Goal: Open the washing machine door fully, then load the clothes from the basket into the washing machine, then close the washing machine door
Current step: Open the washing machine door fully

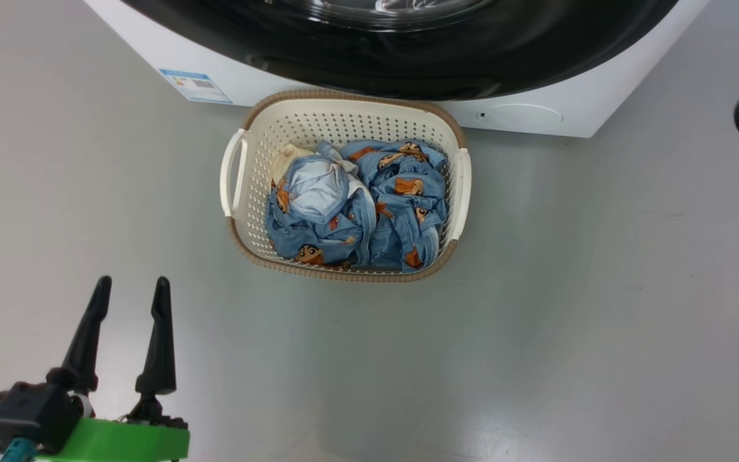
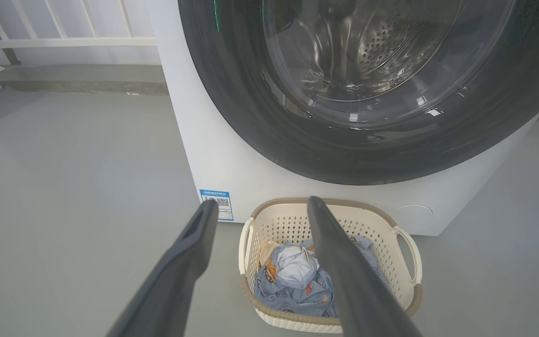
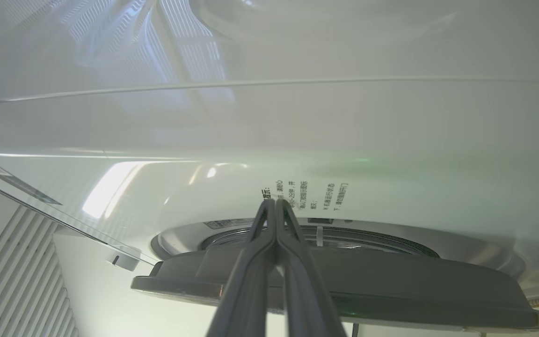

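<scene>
Clothes (image 1: 369, 205) lie heaped in the basket (image 1: 344, 122), which stands on the floor just before the washing machine (image 1: 600, 96), right under the washing machine door (image 1: 408, 58); that placing looks meant to keep the lift from basket to drum short. Left gripper (image 1: 133, 282) hovers high and well apart from the basket, its two fingers spread and holding nothing; my guess is that it waits for the loading while the other arm deals with the door. Right gripper (image 3: 275, 202) has its fingers pressed together tip to tip with nothing seen between them; they cross the door's dark edge, tips over the white front by some printed text (image 3: 304, 194); I judge it is set to work the door outward, so opening is the step in hand and no garment is loaded yet.

Head view gives the basket's contents from above but crops the door; left wrist view adds the steel drum (image 2: 372, 47) behind the glass and the blue sticker (image 2: 216, 204); right wrist view offers the door edge-on, perhaps standing slightly off the front, though I cannot tell for sure.
</scene>
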Robot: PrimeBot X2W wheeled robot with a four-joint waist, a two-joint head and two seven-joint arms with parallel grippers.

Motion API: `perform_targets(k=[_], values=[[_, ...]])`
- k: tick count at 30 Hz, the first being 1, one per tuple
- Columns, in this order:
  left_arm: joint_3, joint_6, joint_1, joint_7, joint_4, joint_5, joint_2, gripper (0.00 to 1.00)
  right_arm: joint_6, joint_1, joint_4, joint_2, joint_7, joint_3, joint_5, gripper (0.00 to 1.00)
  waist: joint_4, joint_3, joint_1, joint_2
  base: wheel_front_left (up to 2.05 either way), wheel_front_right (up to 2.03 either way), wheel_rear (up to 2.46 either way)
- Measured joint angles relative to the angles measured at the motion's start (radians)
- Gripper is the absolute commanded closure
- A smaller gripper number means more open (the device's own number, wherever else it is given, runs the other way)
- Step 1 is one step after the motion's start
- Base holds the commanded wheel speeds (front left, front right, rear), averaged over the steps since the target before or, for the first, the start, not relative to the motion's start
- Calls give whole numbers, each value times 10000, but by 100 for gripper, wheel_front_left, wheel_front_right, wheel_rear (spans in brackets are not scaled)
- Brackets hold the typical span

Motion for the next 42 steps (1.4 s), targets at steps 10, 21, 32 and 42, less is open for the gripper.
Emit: perform_targets(k=[10, 21, 32, 42], values=[[-167, 31, -195, 0, -88, -58, -6, 0, 0, -151, 54, 96, 249, 577, -489, 100, 269, 56, 0, 0, 0, 0, 0], [-449, 188, -197, 0, -119, -198, -8, 0, 0, -517, 59, 48, 334, 913, -763, 100, 566, 199, 0, 0, 0, 0, 0], [-449, 186, -197, 0, -157, -198, -10, 0, 0, -726, 136, -245, 437, 1208, -909, 100, 686, 302, 0, 0, 0, 0, 0], [-445, 199, -197, 0, -144, -198, -10, 0, 0, -730, 75, -226, 941, 1569, -905, 100, 521, 206, 0, 0, 0, 0, 0]])
